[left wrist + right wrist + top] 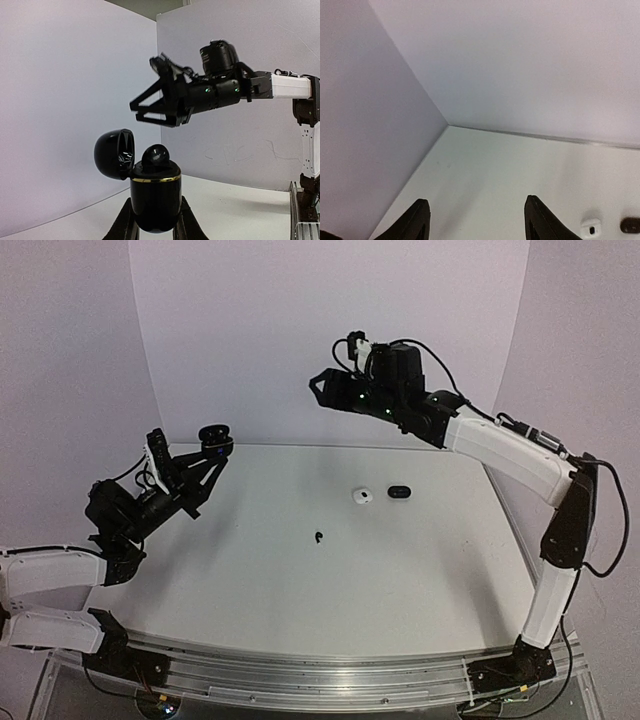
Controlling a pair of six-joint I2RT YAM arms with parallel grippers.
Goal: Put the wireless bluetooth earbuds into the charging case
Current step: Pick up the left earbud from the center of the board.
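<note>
My left gripper (156, 227) is shut on a black charging case (156, 197) with a gold band, held upright in the air at the left (215, 435). The case's lid (114, 152) hangs open to the left. A black earbud (156, 156) sits in the case's top and sticks up out of it. Another black earbud (319, 536) lies alone on the table near the middle. High above the back of the table, my right gripper (325, 390) is open and holds nothing (476, 212). It hovers above and to the right of the case (150, 107).
A white case (363, 496) and a black pebble-shaped case (399, 491) lie side by side on the white table (300, 590), right of the middle. Both also show at the bottom right of the right wrist view, the white case (591, 228) left of the black case (631, 224). White walls close the back and both sides.
</note>
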